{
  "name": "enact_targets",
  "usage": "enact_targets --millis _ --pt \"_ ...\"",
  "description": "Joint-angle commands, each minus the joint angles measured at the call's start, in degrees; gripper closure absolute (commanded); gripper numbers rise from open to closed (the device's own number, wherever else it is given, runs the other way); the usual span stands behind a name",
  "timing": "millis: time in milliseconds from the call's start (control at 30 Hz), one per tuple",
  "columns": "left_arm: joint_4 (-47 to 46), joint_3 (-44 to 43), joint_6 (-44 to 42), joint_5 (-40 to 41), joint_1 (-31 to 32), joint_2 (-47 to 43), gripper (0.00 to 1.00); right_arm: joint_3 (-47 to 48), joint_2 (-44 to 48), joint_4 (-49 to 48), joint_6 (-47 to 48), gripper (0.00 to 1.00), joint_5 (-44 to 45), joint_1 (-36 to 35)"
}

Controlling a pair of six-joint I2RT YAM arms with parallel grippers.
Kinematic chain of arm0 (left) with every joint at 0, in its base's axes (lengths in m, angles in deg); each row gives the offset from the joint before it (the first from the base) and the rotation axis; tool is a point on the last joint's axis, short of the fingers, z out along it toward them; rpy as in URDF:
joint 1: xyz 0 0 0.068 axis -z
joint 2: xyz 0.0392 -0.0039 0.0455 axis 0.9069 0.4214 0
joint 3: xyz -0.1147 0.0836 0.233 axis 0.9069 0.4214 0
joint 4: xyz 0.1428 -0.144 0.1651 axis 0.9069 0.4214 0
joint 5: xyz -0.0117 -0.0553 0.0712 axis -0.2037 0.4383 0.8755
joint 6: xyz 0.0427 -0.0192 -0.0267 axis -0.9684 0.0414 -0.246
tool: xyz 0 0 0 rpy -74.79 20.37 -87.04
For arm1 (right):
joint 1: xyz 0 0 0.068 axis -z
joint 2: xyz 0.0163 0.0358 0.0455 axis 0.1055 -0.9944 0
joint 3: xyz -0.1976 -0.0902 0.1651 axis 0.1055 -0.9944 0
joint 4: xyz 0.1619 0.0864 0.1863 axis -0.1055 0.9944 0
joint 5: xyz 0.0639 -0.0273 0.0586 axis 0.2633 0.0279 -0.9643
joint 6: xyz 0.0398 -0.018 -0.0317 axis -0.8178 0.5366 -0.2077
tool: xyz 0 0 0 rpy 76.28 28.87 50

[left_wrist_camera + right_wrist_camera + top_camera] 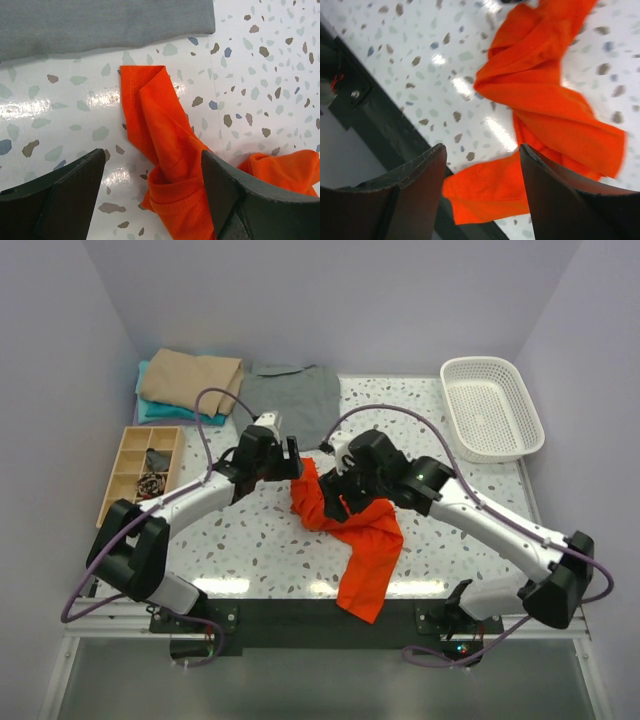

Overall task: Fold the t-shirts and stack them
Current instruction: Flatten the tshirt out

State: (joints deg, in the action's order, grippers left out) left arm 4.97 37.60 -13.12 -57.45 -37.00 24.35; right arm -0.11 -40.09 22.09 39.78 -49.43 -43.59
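**Orange shirt bunched, two shirts stacked**

Orange shirt (352, 540) lies crumpled on the table (250, 545), one end drooping over the near edge. Above it the right fingers (410, 190) are spread, holding nothing. The left fingers (65, 192) are spread astride its far end. Beyond is the grey shirt (295, 400), flat and unfolded. Far left, tan shirt (190, 380) is folded atop teal shirt (150, 413). Roughly half remains, I judge.

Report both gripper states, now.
Left gripper: open, jaws straddling a bunched part of the orange-red t-shirt.
Right gripper: open, holding nothing.
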Motion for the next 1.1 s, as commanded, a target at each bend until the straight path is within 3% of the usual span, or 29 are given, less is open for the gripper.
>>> enact_targets --millis 0,67,200,367,467,500,700,833,967,1067 --pt "0.51 1.97 -0.79 -0.9 -0.39 -2.89 0.18 1.76 8.2 1.69 -0.27 0.32 20.91 0.87" --pt "-0.45 2.85 -1.14 -3.17 -0.39 -2.89 0.19 1.23 7.86 1.61 0.52 0.32 26.14 4.18" --pt "-3.17 5.14 -1.41 -9.24 -0.3 -2.19 0.2 0.44 5.75 -0.23 0.26 0.32 25.01 9.74" --pt "-9.59 5.85 -2.02 -17.24 -0.3 -0.09 0.21 -0.44 3.12 -1.99 0.26 0.32 22.98 10.45" --pt "-12.05 5.59 -2.11 -21.37 -0.3 1.76 0.26 -0.97 2.15 -2.34 0.26 0.32 22.54 10.45" --pt "-12.75 5.5 -2.11 -22.34 -0.3 2.2 0.44 -1.14 1.62 -2.43 0.17 0.32 22.45 10.54" --pt "-13.47 5.15 -2.46 -27.0 -0.3 4.66 1.0 -2.37 0.3 -3.05 0.7 0.34 23.68 11.24" --pt "-9.0 1.55 -4.04 -23.78 -0.39 1.78 1.0 -2.2 0.12 -2.61 0.87 0.37 26.4 12.64" --pt "0.93 -15.0 -8.69 -23.05 -0.39 -0.96 1.0 -2.64 1.35 -2.43 0.88 0.38 28.69 15.19" --pt "6.56 -28.1 -11.51 -27.43 -0.3 -0.26 1.0 -3.86 2.75 -2.69 0.18 0.39 29.22 17.9"
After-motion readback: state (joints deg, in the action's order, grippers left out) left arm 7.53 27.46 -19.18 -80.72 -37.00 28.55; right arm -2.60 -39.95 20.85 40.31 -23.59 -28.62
